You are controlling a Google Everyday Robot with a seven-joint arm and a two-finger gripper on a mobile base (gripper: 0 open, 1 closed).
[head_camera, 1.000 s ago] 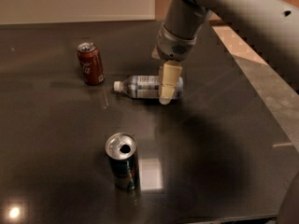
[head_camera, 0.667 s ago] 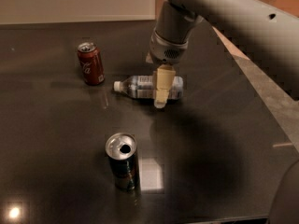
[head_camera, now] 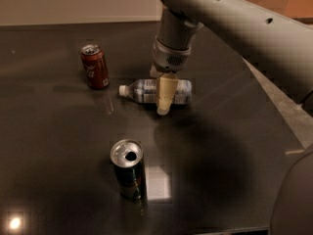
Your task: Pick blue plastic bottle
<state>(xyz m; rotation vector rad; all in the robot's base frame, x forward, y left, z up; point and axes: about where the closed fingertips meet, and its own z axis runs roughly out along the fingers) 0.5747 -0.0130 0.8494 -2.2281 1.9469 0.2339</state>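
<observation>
The blue plastic bottle [head_camera: 141, 91] lies on its side on the dark table [head_camera: 58, 146], white cap pointing left. My gripper [head_camera: 161, 101] hangs from the grey arm straight down over the bottle's middle. Its near cream finger [head_camera: 164, 94] stands in front of the bottle with its tip at the table. The far finger is mostly hidden behind the wrist and bottle. The jaws stand apart, straddling the bottle, which still rests on the table.
A red soda can [head_camera: 95, 66] stands upright left of the bottle's cap. A dark green can [head_camera: 129, 173] with an open top stands nearer the front. The table's right edge [head_camera: 274, 106] runs diagonally beside a lighter floor.
The gripper has moved left along the bottle, from its right end to its middle, and come lower. The bottle and both cans have not moved.
</observation>
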